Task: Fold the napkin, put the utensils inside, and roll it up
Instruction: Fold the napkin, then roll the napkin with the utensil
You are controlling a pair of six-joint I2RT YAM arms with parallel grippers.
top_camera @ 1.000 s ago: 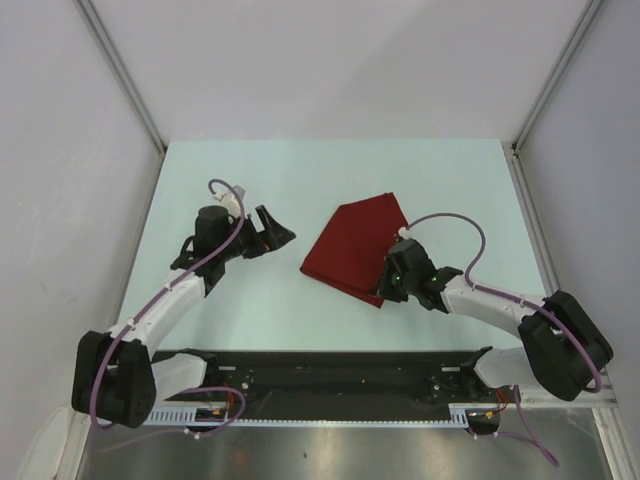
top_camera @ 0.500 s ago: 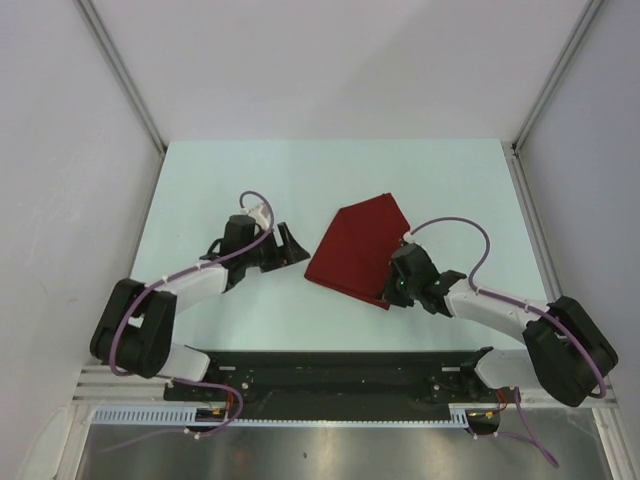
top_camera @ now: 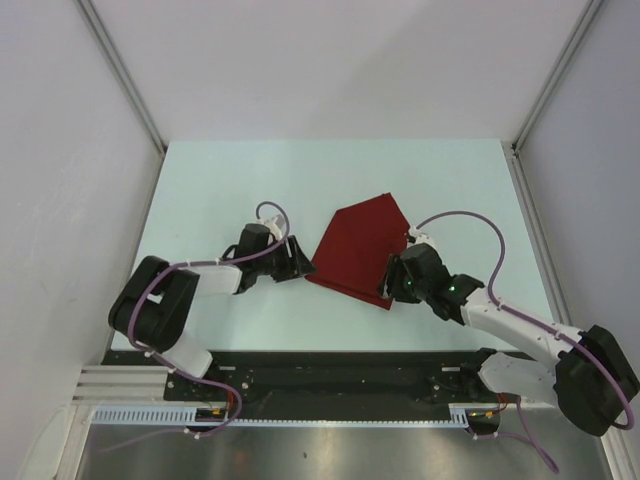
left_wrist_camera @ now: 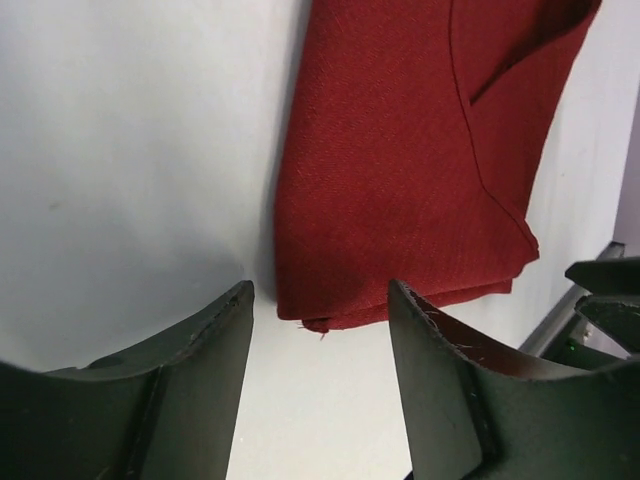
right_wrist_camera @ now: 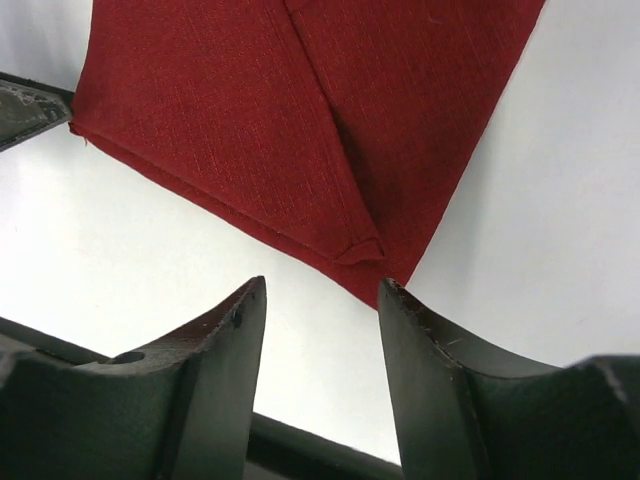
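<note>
The napkin (top_camera: 358, 247) is a dark red cloth lying folded flat on the pale table, one point toward the back. My left gripper (top_camera: 297, 262) sits low at its left corner, open, with the frayed corner of the napkin (left_wrist_camera: 400, 150) between the fingertips. My right gripper (top_camera: 392, 287) is at the near corner, also open; the folded tip of the napkin (right_wrist_camera: 250, 120) lies just beyond the gripper (right_wrist_camera: 323, 282). The utensils are out of view.
A black rail (top_camera: 340, 365) runs along the table's near edge behind both arms. White walls with metal posts close off the left, right and back of the table (top_camera: 230, 180). The right arm's dark parts (left_wrist_camera: 610, 300) show at the edge of the left wrist view.
The left arm has swung right and down to the napkin's left corner, its jaws narrowing somewhat. The right gripper, shut at the near corner before, has opened.
</note>
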